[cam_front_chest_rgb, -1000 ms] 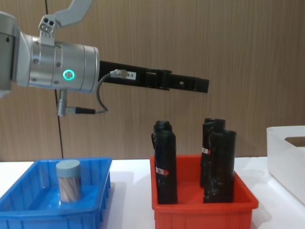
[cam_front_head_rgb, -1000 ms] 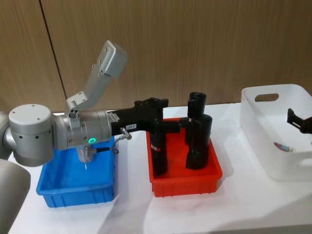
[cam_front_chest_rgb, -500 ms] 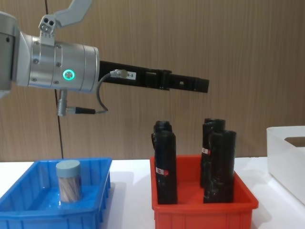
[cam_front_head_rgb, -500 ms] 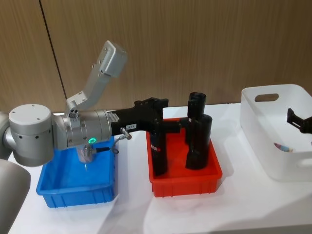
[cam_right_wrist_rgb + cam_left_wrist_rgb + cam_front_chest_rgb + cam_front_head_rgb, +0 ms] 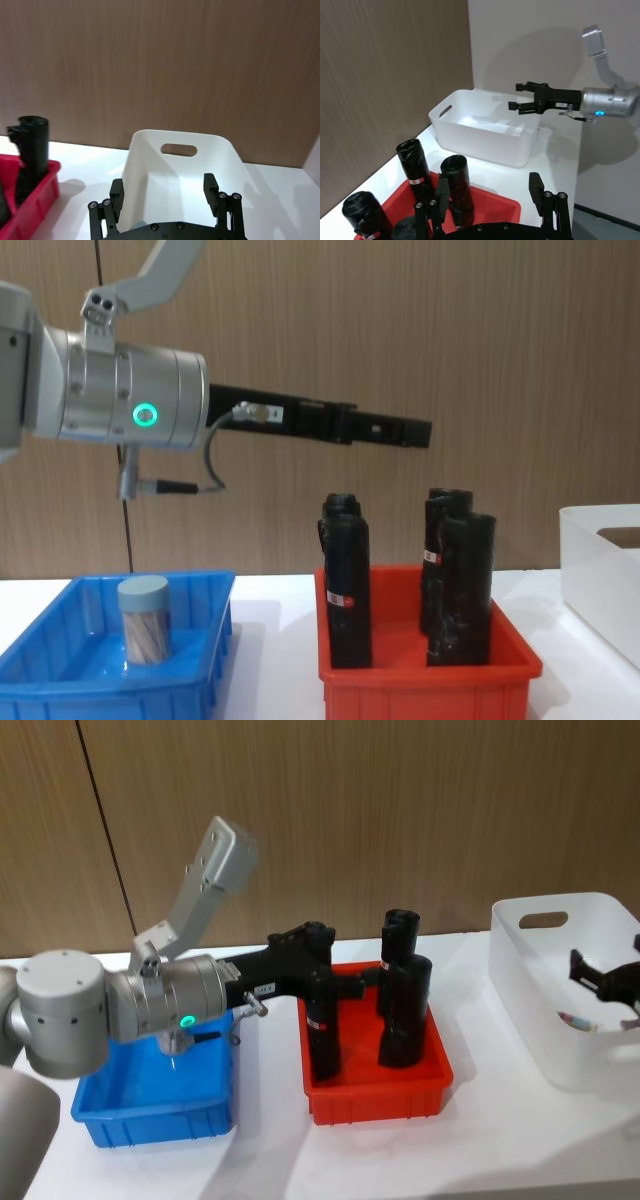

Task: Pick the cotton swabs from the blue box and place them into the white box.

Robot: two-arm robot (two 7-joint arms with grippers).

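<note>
One tub of cotton swabs (image 5: 145,620) stands upright in the blue box (image 5: 214,642), at the left of the table. In the head view my left arm covers only the back part of the blue box (image 5: 150,1125). My left gripper (image 5: 420,432) hangs open high above the red bin, well to the right of the tub; its empty fingers (image 5: 536,186) frame the wrist view. My right gripper (image 5: 605,982) hovers open over the white box (image 5: 535,1010), empty, as the right wrist view shows (image 5: 163,192). A small pale item (image 5: 578,1018) lies on the white box's floor.
A red bin (image 5: 380,1100) with several tall black rolls (image 5: 403,1010) sits between the two boxes. In the chest view the rolls (image 5: 345,590) reach close under my left arm. A brown wooden wall stands behind the white table.
My left arm has shifted slightly, its gripper tip dipping a little. The right gripper has edged a bit leftward over the white box. The tub in the blue box has not moved.
</note>
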